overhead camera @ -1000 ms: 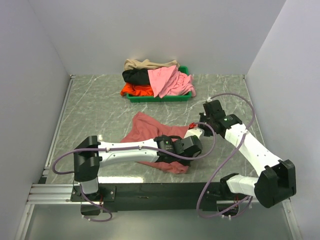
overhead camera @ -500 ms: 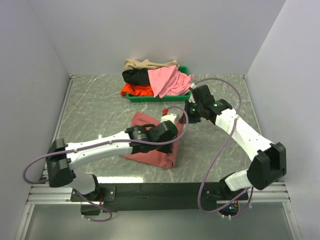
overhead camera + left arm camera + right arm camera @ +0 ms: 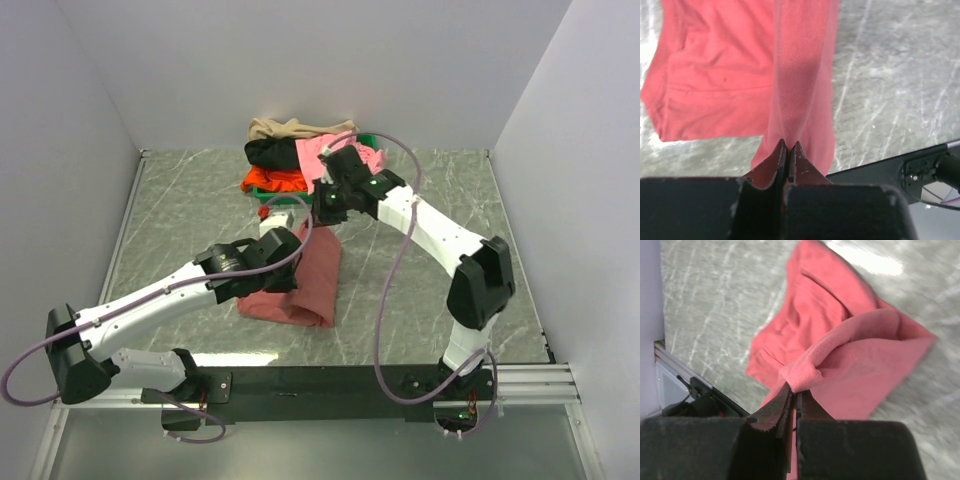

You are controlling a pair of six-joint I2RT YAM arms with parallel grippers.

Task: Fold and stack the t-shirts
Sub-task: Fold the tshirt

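Mid-fold at the middle of the counter (image 3: 170,220): pinching the dusty brick-red t-shirt (image 3: 310,282) in left pincer (image 3: 788,145) and right pincer (image 3: 794,388), both clamped on raised cloth. Best to carry level, align edges, lower flat before letting go.

Robot lab cell, white walls (image 3: 300,60), marbled tabletop (image 3: 180,215)

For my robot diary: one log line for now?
step: fold brick-red t-shirt | left pincer: shut on it | right pincer: shut on it
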